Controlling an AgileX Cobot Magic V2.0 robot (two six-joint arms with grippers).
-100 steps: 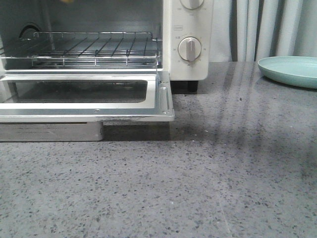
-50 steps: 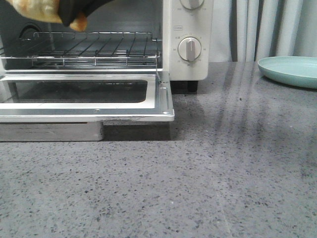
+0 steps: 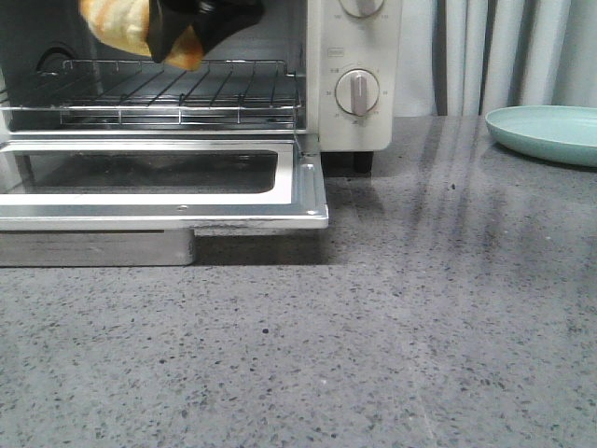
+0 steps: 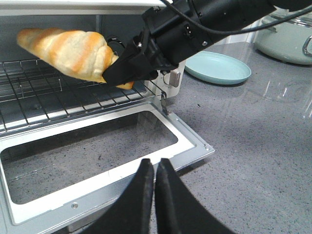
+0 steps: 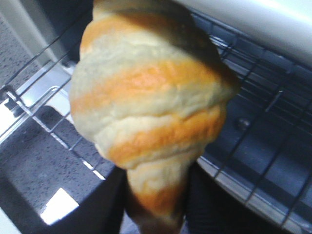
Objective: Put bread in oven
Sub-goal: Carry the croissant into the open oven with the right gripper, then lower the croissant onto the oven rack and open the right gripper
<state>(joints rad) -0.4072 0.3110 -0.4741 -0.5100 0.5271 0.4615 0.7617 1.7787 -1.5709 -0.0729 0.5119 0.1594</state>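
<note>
My right gripper [image 3: 173,42] is shut on one end of the bread [image 3: 117,23], a golden-orange roll with cream stripes. It holds the bread in the air just above the wire rack [image 3: 177,89], at the mouth of the cream-white oven [image 3: 350,131]. The oven door [image 3: 159,201] lies open and flat. In the left wrist view the bread [image 4: 68,51] hangs over the rack [image 4: 44,97] from the right gripper [image 4: 124,73]. The bread fills the right wrist view [image 5: 146,112]. My left gripper [image 4: 156,168] is shut and empty, above the front edge of the door [image 4: 122,180].
A light teal plate [image 3: 546,131] sits on the grey stone counter [image 3: 373,336] to the right of the oven; it also shows in the left wrist view [image 4: 219,68]. A pale lidded pot [image 4: 285,34] stands beyond it. Curtains hang behind.
The right gripper with the bread has come down and to the right into the oven opening, from almost out of view to just above the rack.
</note>
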